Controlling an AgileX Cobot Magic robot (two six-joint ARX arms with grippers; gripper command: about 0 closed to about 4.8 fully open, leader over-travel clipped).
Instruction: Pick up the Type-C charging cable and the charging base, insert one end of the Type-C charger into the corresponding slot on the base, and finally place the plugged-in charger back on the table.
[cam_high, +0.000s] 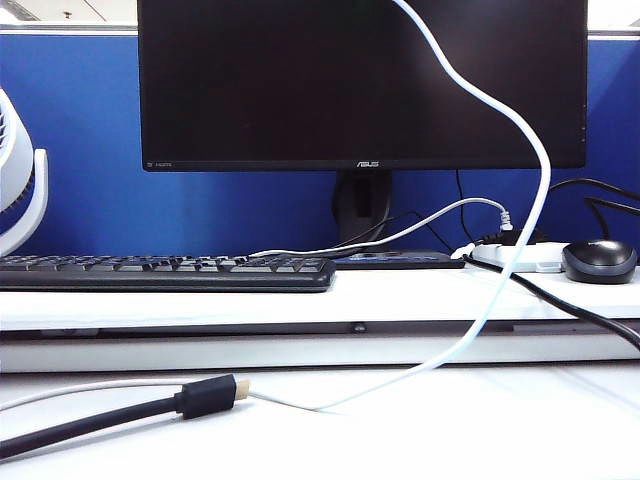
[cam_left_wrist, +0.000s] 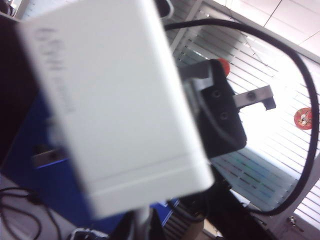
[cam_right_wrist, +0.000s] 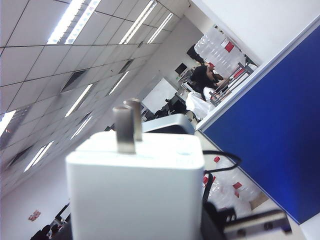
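Neither of my grippers appeared in the exterior view; both worked above what it showed. My right gripper (cam_left_wrist: 230, 87) showed in the left wrist view as a black body with metal fingers, just behind the edge of the charging base (cam_left_wrist: 120, 110). Its jaws stood about half spread and gripped that block. In the right wrist view the charging base (cam_right_wrist: 135, 190) filled the near foreground, with its two flat prongs (cam_right_wrist: 129, 125) pointing away toward the ceiling lights.

My left gripper's jaws were pressed almost together on the thin cord, though the blurred block hid them in their own view. There a short white stem (cam_left_wrist: 142, 222) met the lower face of the block; I could not tell whether it was seated in a port.

The Type-C charging cable (cam_high: 520, 250) came down from beyond the top edge of the exterior view. It curved across the front of the monitor (cam_high: 360, 80) and passed over the raised shelf (cam_high: 400, 295) near the power strip (cam_high: 520, 257) and the mouse (cam_high: 598, 260). It then looped onto the tabletop (cam_high: 450, 430). Its thin tail ran along the surface toward the gold tip of the black cable (cam_high: 100, 420).

A greyish-white cable (cam_high: 400, 235) arched behind the keyboard (cam_high: 160, 272) on the shelf. A white fan (cam_high: 20, 180) stood at the far left.
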